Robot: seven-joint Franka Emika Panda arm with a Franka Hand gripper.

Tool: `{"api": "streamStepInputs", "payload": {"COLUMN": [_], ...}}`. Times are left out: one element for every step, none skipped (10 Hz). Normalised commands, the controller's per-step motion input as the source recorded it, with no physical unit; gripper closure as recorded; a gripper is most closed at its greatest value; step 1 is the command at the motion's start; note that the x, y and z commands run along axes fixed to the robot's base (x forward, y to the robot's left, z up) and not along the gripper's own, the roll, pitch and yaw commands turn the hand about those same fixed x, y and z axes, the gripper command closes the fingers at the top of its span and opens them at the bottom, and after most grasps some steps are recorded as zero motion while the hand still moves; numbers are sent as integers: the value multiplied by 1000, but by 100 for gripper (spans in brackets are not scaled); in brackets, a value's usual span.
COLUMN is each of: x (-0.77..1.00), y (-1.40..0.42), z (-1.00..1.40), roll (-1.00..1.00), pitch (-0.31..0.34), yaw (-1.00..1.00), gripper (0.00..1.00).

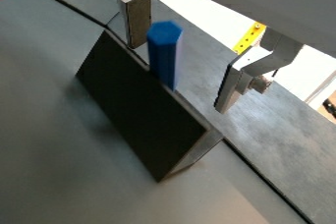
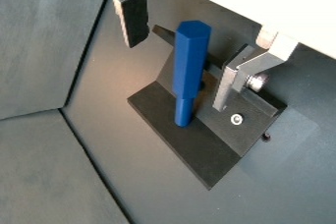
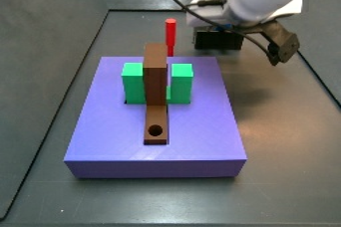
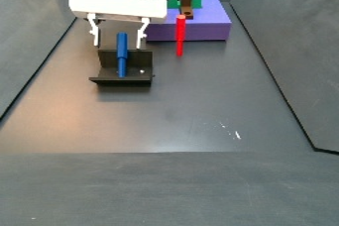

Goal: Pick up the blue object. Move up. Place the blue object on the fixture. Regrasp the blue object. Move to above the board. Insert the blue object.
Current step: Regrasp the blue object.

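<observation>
The tool [image 2: 184, 46] is held spread just above the fixture [image 2: 210, 140], its two silver fingers [image 2: 133, 14] standing clear on either side of the blue peg [image 2: 188, 71]. The peg is seen upright on the fixture, between the fingers and touched by neither. Beyond the tool, the brown board [image 3: 158, 97] is seen standing on the violet slab [image 3: 160, 136] between green blocks [image 3: 134, 82], with the red peg [image 3: 170, 32] in front.

The dark floor [image 4: 199, 111] carries the fixture [image 4: 121, 75] beneath the gripper [image 4: 122, 34] fingers, and a violet slab [image 4: 199, 24] well apart.
</observation>
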Motion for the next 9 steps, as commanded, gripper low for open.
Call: {"api": "streamStepInputs", "payload": {"x": [37, 0, 0, 0, 0, -11, 0, 0, 0], "y": [-134, -74, -14, 0, -46, -43, 0, 0, 0], "z": [-143, 0, 0, 0, 0, 0, 0, 0, 0], "roll": [403, 246, 11, 6, 60, 123, 0, 0, 0], "pitch": [0, 0, 0, 0, 0, -23, 0, 0, 0], "yaw": [34, 9, 0, 0, 0, 0, 0, 0, 0], "gripper": [0, 0, 0, 0, 0, 0, 100, 100, 100]}}
